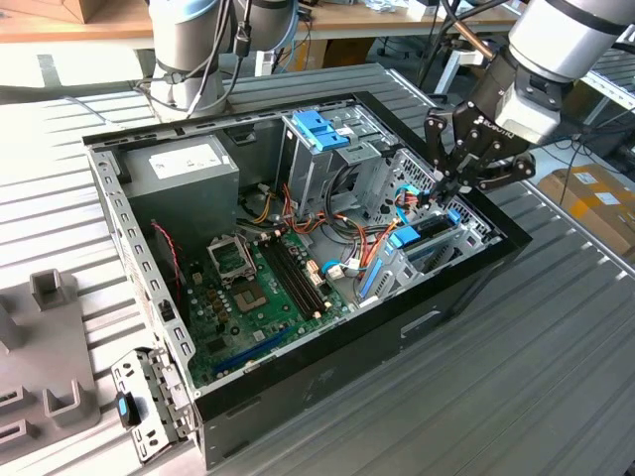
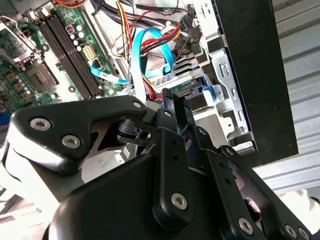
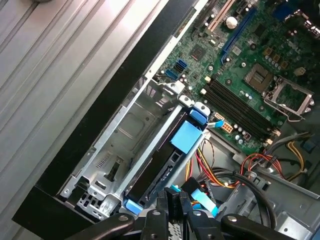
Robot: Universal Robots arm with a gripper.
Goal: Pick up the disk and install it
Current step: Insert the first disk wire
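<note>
The disk stands on edge in the metal drive cage at the exterior view's right end of the open computer case. In the first wrist view the disk shows as a dark narrow edge with a blue tab and blue rail ends, between the cage's walls. My gripper hangs just above the disk's end by the cables. Its fingers are drawn together with something between them. In the second wrist view the gripper points at the cage's blue rail.
Bundled blue, red and yellow cables lie beside the cage. A bare blue bracket tops the taller cage at the back. The grey power supply and motherboard fill the case. A grey fixture stands at the exterior view's left.
</note>
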